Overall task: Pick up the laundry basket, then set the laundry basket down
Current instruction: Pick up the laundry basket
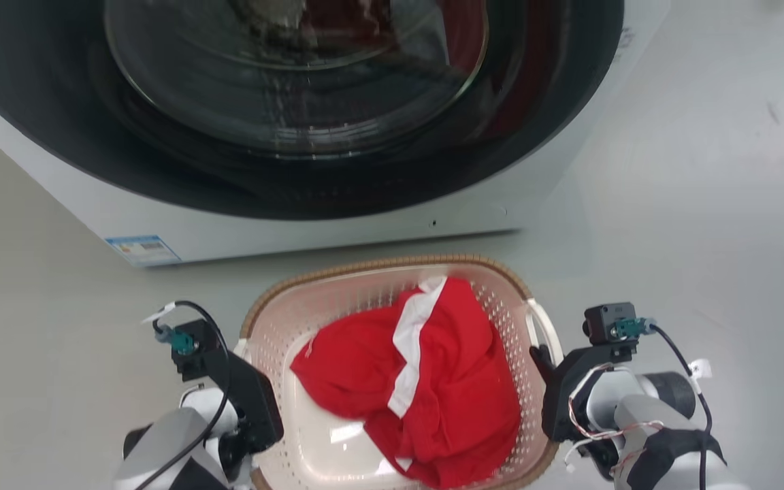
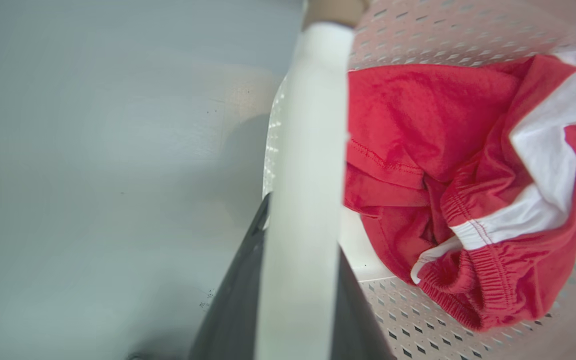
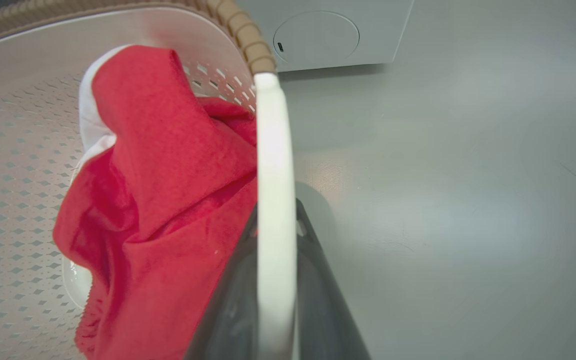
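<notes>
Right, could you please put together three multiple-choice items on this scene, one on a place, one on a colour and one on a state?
1. Where is the laundry basket relative to the washing machine?
A. on top of it
B. in front of its door, between the two grippers
C. inside its drum

2. What colour is the garment in the basket?
A. red with white bands
B. plain blue
C. black

3. How do the left gripper and right gripper stand?
A. open, away from the basket
B. shut on the garment
C. shut on the left handle and right handle

Key: 1 B, the head view shows it before the door. 2 A, every view shows red cloth with white. 3 C, each wrist view shows a handle between the dark fingers.
</notes>
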`<state>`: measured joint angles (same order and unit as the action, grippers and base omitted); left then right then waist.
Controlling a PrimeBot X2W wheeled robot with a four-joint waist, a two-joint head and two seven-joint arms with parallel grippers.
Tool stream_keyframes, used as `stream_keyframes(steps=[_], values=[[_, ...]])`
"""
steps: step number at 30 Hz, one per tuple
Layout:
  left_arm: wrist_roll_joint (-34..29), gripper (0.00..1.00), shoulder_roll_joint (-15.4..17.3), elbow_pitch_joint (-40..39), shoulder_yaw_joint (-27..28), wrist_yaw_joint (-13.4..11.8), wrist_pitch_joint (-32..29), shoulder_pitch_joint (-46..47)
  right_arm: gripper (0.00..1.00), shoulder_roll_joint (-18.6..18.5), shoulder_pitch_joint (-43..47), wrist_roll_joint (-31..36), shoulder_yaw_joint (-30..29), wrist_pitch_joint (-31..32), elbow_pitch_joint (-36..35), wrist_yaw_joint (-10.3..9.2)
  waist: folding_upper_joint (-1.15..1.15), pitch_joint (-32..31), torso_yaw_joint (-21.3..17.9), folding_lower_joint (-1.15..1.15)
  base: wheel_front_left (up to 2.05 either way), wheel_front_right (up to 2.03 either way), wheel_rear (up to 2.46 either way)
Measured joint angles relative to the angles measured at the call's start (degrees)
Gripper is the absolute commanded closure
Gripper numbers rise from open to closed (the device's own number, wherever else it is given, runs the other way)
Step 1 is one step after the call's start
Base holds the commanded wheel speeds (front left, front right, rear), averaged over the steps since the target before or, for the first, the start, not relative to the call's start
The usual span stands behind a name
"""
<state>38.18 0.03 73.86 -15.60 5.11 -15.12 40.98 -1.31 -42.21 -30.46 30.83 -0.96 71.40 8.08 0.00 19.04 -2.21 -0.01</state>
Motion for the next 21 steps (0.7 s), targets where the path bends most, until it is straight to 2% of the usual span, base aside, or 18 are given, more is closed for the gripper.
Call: stream_keyframes(steps=[21], values=[[1.5,1.00,-0.1,0.6,0.4,-0.1,-7.5,-9.2,1.00,0.6,8.2,-6.0,0.9,10.2,0.8,0.01,0.00,-16.5,0.0,0.00,0.00,0.00,0.00]])
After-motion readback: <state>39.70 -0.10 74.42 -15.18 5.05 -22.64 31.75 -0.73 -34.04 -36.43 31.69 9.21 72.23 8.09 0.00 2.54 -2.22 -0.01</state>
